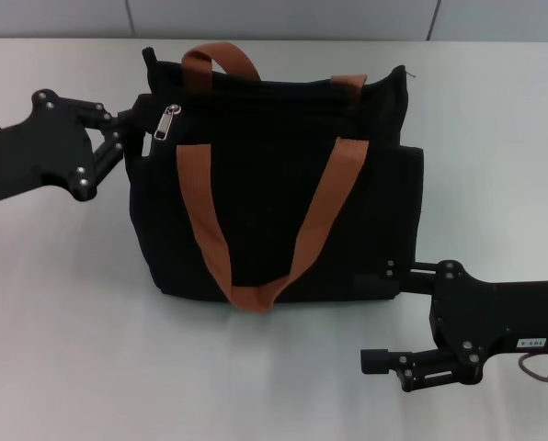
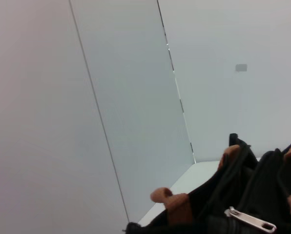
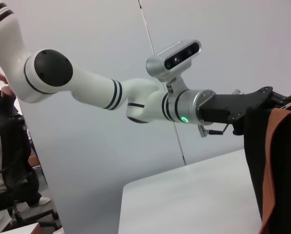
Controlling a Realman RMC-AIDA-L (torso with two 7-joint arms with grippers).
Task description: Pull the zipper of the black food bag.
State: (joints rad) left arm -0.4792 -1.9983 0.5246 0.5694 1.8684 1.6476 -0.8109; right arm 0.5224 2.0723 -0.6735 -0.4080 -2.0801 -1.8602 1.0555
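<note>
Left tool (image 1: 131, 138) clenched on bag (image 1: 283, 202) corner, beside zipper (image 1: 168, 122) at its left end. Right tool (image 1: 389, 312) released at bag's base. Risk: bag slides on counter (image 1: 72, 322) when zipper's pulled.

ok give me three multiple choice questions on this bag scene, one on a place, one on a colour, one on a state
1. Where is the zipper on the bag?
A. at the top edge, at the end beside the left gripper
B. at the end beside the right gripper
C. at the bag's base

2. What colour are the straps?
A. blue
B. orange-brown
C. white

3. How does the right gripper stand?
A. shut on the zipper
B. open, one finger against the bag's lower corner, the other held off over the table
C. lifted above the bag

Answers:
1. A, the head view shows the silver tab hanging at the left gripper's end.
2. B, both handles are orange-brown on black fabric.
3. B, its two fingers are spread well apart in the head view.
</note>
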